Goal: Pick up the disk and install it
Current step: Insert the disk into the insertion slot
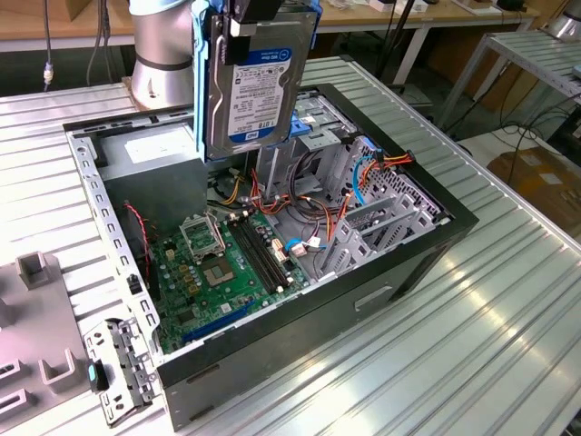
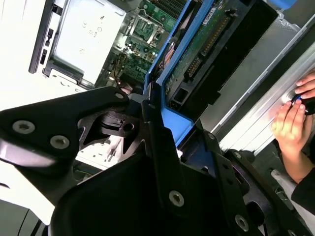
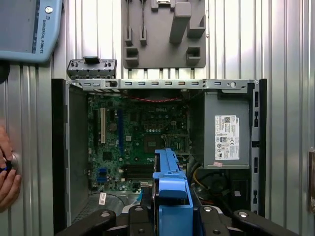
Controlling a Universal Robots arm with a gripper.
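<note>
- One disk (image 1: 250, 86), held upright above one open computer case (image 1: 427, 245).
- One gripper (image 3: 172, 216), clamped on the disk; mostly cut off at the exterior view's edge.

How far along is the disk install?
Done: pickup. The gripper is shut on the disk, which hangs upright above the open computer case. In hand: carrying it over the case. Left: the install itself, as the disk is not yet seated inside.

Ribbed metal table (image 1: 508, 300) bears an open computer case (image 1: 300, 338), grey fixture (image 1: 36, 318), bracket (image 1: 118, 368).
</note>
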